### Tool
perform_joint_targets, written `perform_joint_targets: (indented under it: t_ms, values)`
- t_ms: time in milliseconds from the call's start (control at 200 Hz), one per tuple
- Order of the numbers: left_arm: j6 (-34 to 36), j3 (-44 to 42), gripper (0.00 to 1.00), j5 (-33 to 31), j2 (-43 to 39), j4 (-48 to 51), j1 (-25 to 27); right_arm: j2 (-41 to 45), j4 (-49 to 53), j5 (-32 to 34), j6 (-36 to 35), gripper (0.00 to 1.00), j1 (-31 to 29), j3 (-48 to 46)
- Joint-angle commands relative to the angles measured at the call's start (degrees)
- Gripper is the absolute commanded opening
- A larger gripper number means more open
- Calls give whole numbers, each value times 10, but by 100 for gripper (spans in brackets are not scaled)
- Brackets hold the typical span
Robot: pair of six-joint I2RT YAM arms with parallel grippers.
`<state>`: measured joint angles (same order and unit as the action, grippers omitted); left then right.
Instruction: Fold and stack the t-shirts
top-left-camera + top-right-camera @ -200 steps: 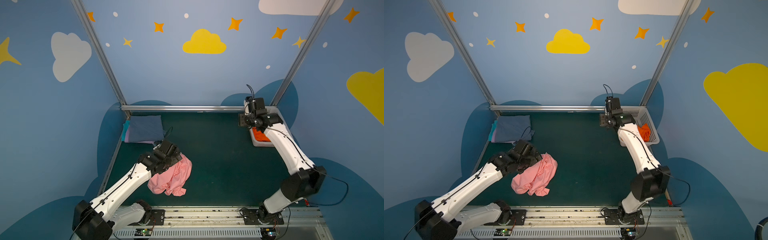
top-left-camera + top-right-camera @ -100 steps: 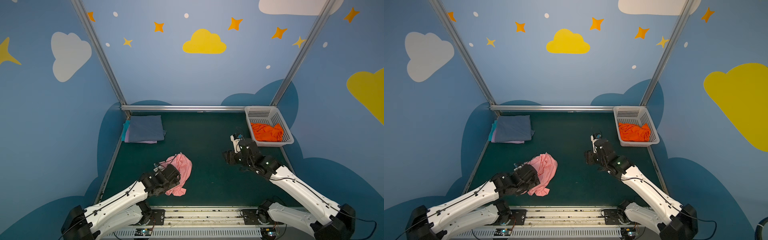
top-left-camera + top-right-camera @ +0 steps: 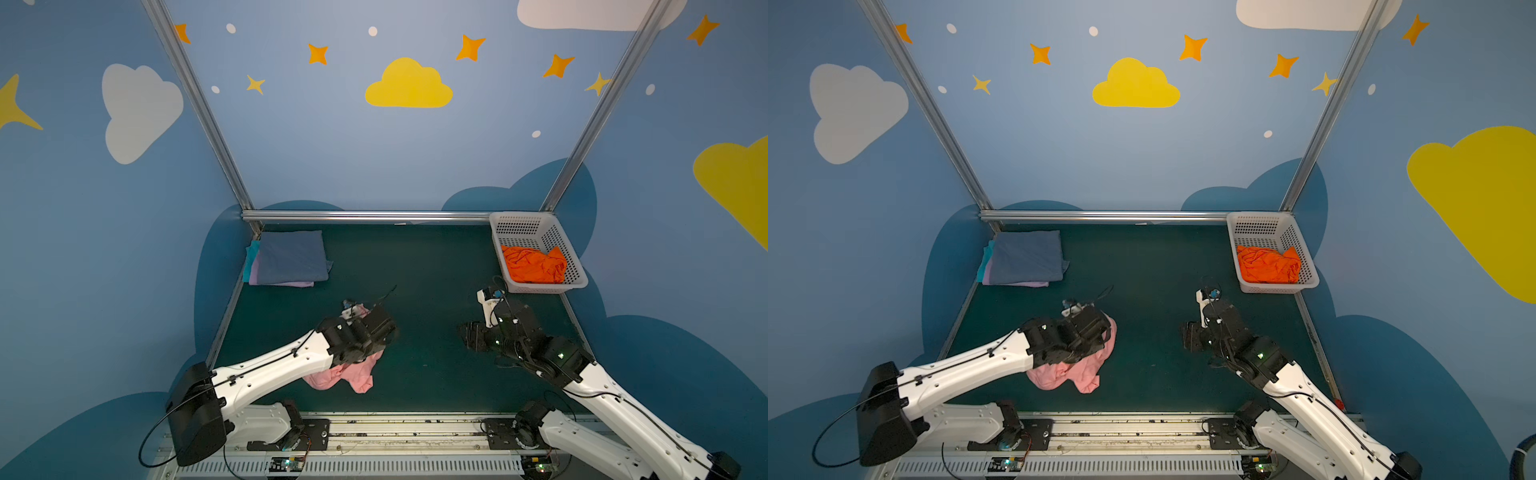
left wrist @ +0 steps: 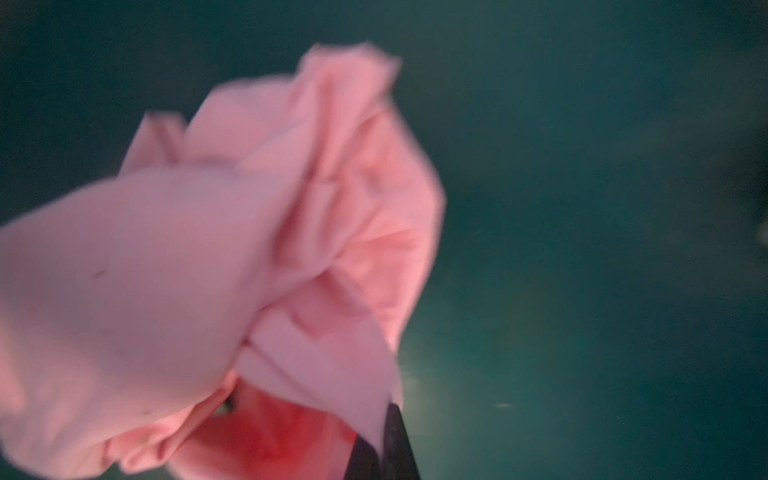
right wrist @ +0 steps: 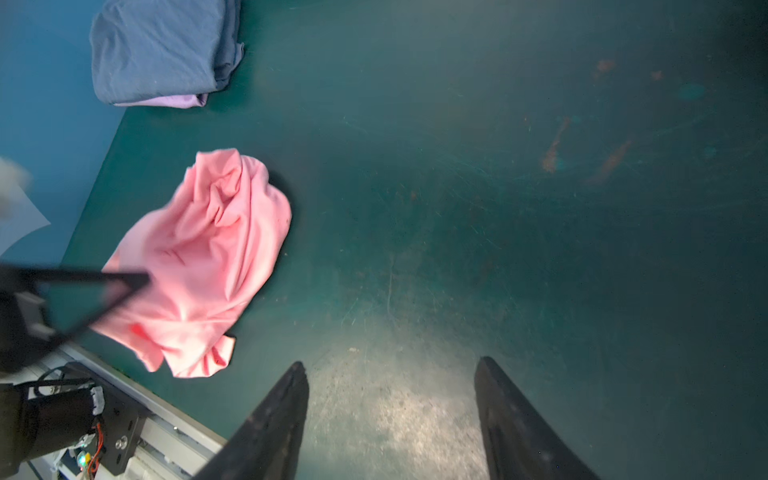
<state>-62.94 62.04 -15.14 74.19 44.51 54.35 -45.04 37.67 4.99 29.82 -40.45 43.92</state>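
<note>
In the far left corner sits the folded stack (image 3: 291, 257), slate-blue on top with lavender and teal edges showing beneath. Nearer the front, the pink t-shirt (image 3: 357, 374) lies crumpled on the mat (image 3: 424, 270). My left pincer (image 4: 384, 440) is clamped tight on a fold of it, with cloth bunched around the tips. My right pincer (image 5: 390, 365) hangs over bare mat, jaws apart and holding nothing, clear of the pink cloth. At the far right, the orange t-shirt (image 3: 534, 266) waits in the basket (image 3: 519, 224). I judge this is the spreading step for the pink one. Next I should lift it, give my right pincer a second edge, and pull it flat.
</note>
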Motion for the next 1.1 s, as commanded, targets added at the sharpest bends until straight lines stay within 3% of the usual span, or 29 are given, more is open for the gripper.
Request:
perform_joint_targets:
  t_ms: [0,165,240,315,436,666,726,801,841,986,1096]
  values:
    - [115,200,4,-7,53,30,-6,14,43,2,8,63,-4,17]
    - [187,473,4,51,143,102,-8,34,56,24,8,63,-3,36]
    - [207,531,4,46,149,123,-7,39,55,36,8,63,-4,46]
    - [214,533,4,20,128,132,-14,40,47,45,7,64,-4,51]
    - [201,429,4,-25,40,116,-43,34,20,52,4,64,-5,55]
    - [110,78,7,-29,-182,86,-173,-9,-49,30,1,62,-17,48]
    - [93,-10,23,-34,-221,96,-193,-24,-61,31,1,63,-23,46]
    - [70,-97,64,-28,-250,123,-215,-50,-70,31,-2,63,-32,48]
    - [64,-130,72,-17,-259,130,-222,-68,-73,32,-5,63,-37,50]
    - [56,-179,65,18,-271,106,-224,-126,-77,32,-10,63,-54,60]
    - [67,-172,60,51,-223,43,-219,-163,-83,32,4,62,-64,62]
